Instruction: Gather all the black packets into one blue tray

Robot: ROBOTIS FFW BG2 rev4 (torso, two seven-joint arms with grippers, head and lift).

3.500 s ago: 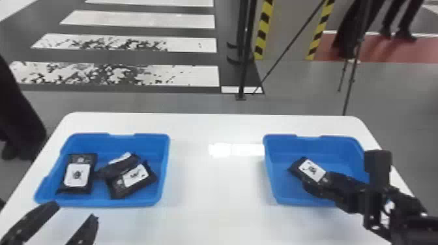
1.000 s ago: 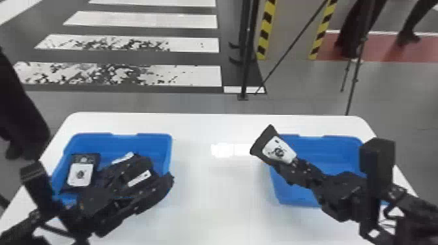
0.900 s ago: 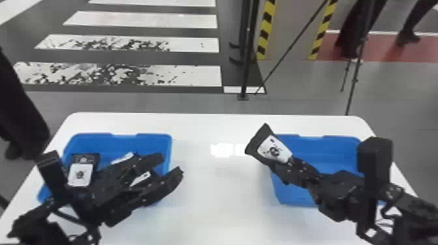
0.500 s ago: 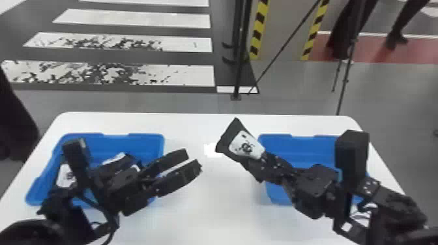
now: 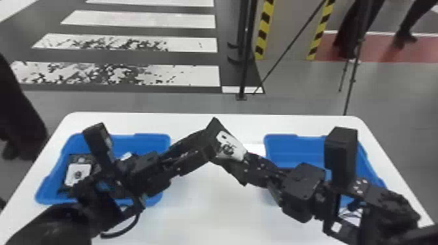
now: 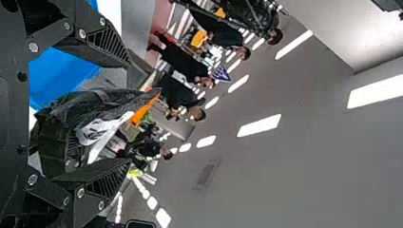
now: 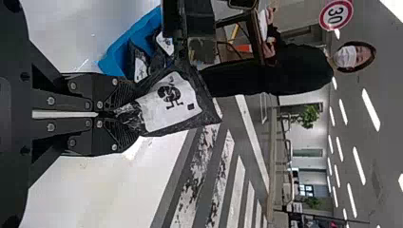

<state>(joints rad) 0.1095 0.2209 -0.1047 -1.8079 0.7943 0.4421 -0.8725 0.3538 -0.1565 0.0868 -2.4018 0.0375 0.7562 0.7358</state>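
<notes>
Black packet (image 5: pixel 228 143), white label (image 7: pixel 164 102) figure-printed, centre frame. Right gripper (image 5: pixel 249 163) pinches its end; left gripper (image 5: pixel 210 143) gapes wide around it.

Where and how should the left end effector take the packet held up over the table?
I'd grip the wide free end of the raised packet, coming from the robot's left. The right end effector pinches its narrow, bunched end, and it fans out from there toward the left end effector, whose fingers stand apart around it.
</notes>
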